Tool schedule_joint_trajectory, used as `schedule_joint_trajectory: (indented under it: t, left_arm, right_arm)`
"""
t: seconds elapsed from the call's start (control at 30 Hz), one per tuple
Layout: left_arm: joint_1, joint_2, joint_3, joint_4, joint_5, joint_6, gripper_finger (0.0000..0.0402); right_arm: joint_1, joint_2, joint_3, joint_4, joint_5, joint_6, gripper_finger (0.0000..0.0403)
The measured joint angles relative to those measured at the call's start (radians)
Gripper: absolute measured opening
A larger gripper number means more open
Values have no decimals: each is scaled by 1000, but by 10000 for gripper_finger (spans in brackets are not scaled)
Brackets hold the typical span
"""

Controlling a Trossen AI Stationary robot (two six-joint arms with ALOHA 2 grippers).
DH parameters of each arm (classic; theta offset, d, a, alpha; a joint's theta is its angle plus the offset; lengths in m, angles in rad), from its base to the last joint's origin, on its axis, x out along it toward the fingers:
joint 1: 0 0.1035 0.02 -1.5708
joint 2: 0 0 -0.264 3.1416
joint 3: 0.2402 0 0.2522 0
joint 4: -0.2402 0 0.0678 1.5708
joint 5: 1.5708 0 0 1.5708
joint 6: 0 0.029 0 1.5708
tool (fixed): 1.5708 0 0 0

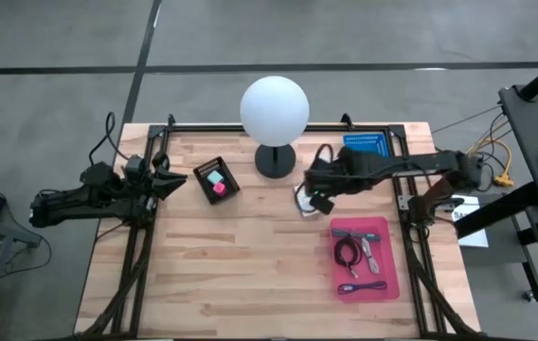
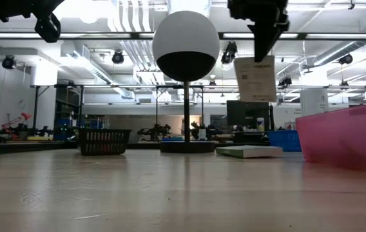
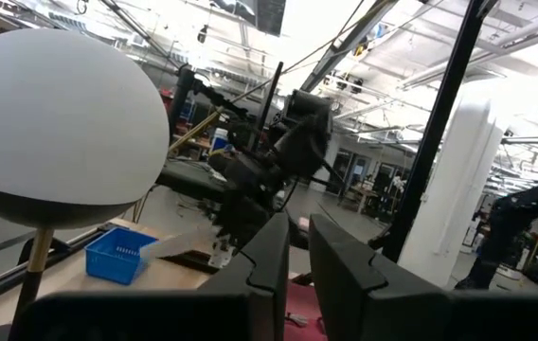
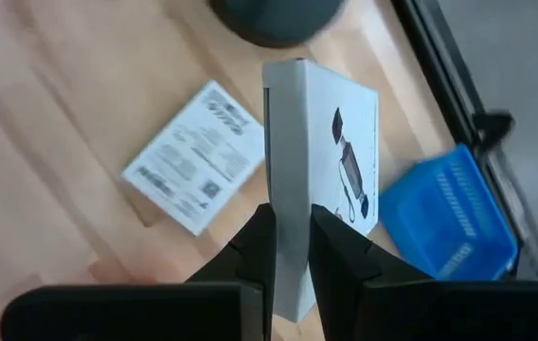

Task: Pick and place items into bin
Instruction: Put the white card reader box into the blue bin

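Note:
My right gripper [image 1: 321, 194] hangs above the table just right of the lamp base, shut on a thin white printed box [image 4: 331, 142] that shows hanging under it in the low view [image 2: 255, 78]. A second thin white printed box [image 4: 193, 156] lies flat on the wood below it. The pink bin [image 1: 366, 258] stands toward the near right and holds a dark coiled cable [image 1: 348, 252] and a purple cord [image 1: 362, 287]. A small black basket [image 1: 218, 180] holds the green and pink blocks. My left gripper [image 1: 170, 180] waits at the left edge, shut. My right gripper pinches the white box between its two fingers at its upper end [image 4: 293, 204], coming from above and pointing down. The box is lifted clear of the table and hangs upright below the fingers [image 2: 260, 38].
The white globe lamp [image 1: 274, 112] stands on its black base at the far middle, close to the right arm. A blue basket [image 1: 368, 144] sits at the far right. Bare wood lies in the middle and near the left of the table.

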Motion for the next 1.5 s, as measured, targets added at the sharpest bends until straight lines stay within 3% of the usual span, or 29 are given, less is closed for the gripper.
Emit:
schedule_joint_trajectory:
  t: [0.37, 0.67, 1.1, 1.5]
  left_arm:
    - [0, -2, 0, -3, 0, 0, 29]
    - [0, -2, 0, -3, 0, 0, 29]
    - [0, -2, 0, -1, 0, 1, 29]
    - [0, -2, 0, -2, 0, 0, 29]
  right_arm:
    - [-169, -215, -190, 18, 0, 151, 38]
    - [-360, -297, -270, 96, -36, 174, 38]
    - [-621, -206, -271, 138, -68, 126, 38]
    - [-692, -52, -271, 141, -85, 78, 38]
